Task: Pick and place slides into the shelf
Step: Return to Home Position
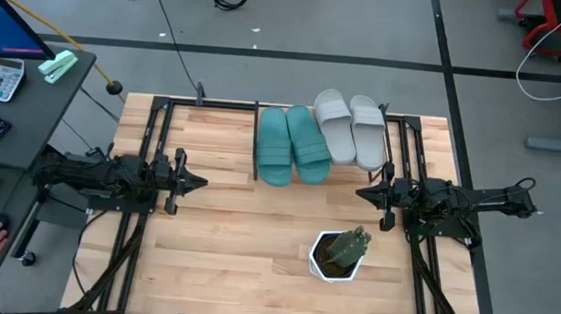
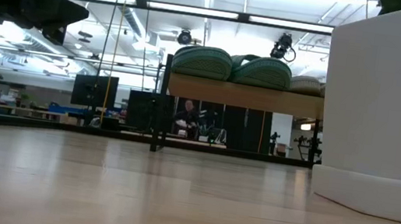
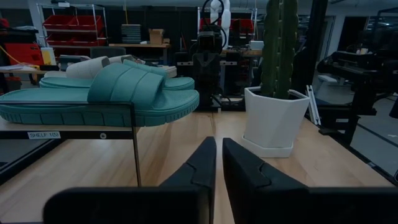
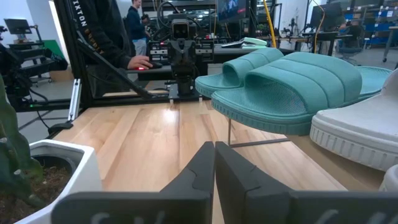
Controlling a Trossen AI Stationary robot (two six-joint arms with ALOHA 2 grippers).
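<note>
Seemingly the placing is finished, and the step in hand is judged to be parking the arms at rest. Nearest the front edge of the pale slatted wooden tabletop [image 1: 212, 262] stands a white faceted pot [image 1: 324, 266] holding a green cactus [image 1: 349, 245]. Farther in, at mid-table, the left gripper [image 1: 198, 182] is raised by the left side and the right gripper [image 1: 361, 192] by the right side, pointing at each other, well apart. Each claw is drawn together and pinches nothing: the right wrist view shows its fingers [image 4: 199, 165] pressed flat together, the left wrist view only a thin slit. At the far edge sits the shelf [image 2: 242, 95], a low rack with a light wooden plank on thin black legs. On it lie all four soft ridged slides: the teal-green pair [image 1: 291, 145] to the left, the light grey pair [image 1: 351, 128] just beside it, set at a slant. No slide lies on the tabletop, so the next move probably calls for no grasp, only for the arms to rest clear of the rack.

The high view alone shows all four slides whole. In the low view the pot hides most of the grey pair, yet that view shows the plank raised off the tabletop.
</note>
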